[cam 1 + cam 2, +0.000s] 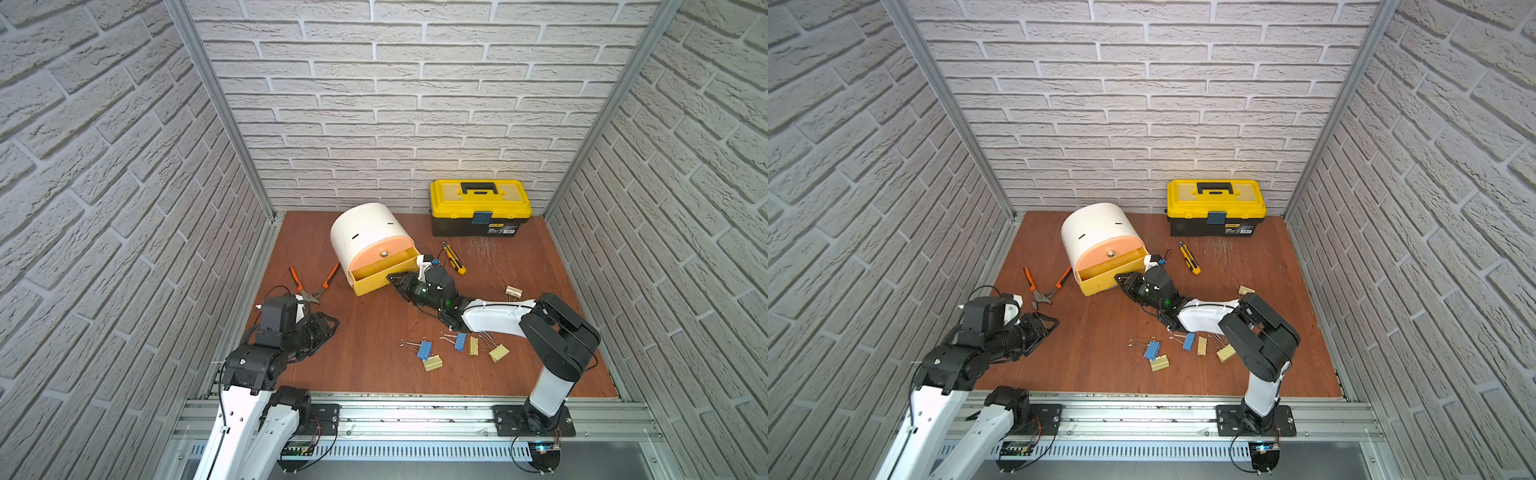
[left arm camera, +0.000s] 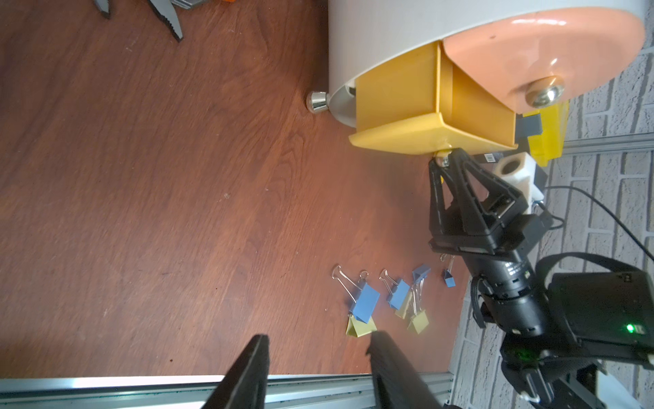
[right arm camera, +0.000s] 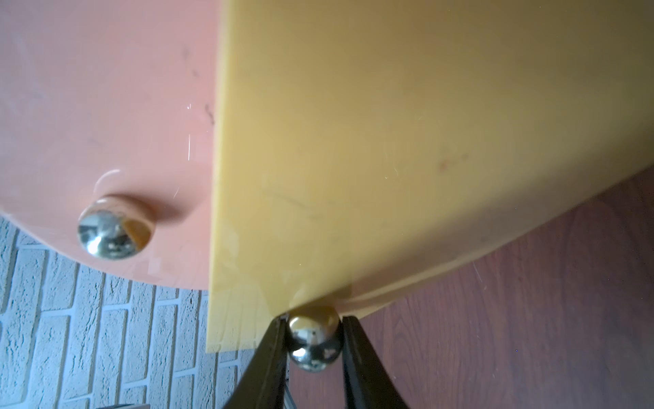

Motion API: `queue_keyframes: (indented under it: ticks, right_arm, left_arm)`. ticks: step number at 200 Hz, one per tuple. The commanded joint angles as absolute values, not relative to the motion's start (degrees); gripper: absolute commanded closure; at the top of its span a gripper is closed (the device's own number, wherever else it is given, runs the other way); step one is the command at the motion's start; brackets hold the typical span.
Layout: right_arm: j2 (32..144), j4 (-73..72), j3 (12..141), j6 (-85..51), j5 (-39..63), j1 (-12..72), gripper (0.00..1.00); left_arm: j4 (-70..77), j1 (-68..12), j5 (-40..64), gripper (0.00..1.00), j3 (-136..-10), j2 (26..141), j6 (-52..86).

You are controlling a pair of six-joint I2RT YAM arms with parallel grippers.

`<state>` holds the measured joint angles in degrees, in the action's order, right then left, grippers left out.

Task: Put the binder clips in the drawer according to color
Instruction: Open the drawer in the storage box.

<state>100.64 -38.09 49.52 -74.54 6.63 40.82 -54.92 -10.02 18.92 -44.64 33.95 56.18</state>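
Note:
The drawer cabinet (image 1: 365,232) is white with a round top, and its peach drawer (image 1: 380,253) is closed. Its yellow drawer (image 1: 374,282) stands pulled out. My right gripper (image 3: 313,321) is shut on that drawer's shiny knob (image 3: 314,340), and both top views show it at the drawer's front (image 1: 1120,280). Several binder clips lie loose on the wooden floor near the right arm, among them a blue one (image 1: 424,350), a pale yellow one (image 1: 498,353) and another (image 1: 514,291) further back. My left gripper (image 2: 318,340) hangs open and empty at the left (image 1: 328,328).
A yellow-black toolbox (image 1: 480,205) stands against the back wall. A utility knife (image 1: 454,258) lies right of the cabinet and orange-handled pliers (image 1: 313,284) lie left of it. Brick walls close in three sides, and an aluminium rail (image 1: 415,411) runs along the front.

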Motion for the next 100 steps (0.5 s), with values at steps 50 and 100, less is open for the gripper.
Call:
queue_keyframes:
  ticks: [50,100]
  right_arm:
    - [92.35,-38.65,42.09,-73.57,5.01,42.35,0.72]
    - [91.03,-37.6,40.04,-73.45,5.61,43.32,0.73]
  left_arm:
    - [-53.18,-9.67,18.64,0.49,-46.8,34.45,55.38]
    - [-53.09,-9.67,18.4,0.49,-47.44,34.72,55.33]
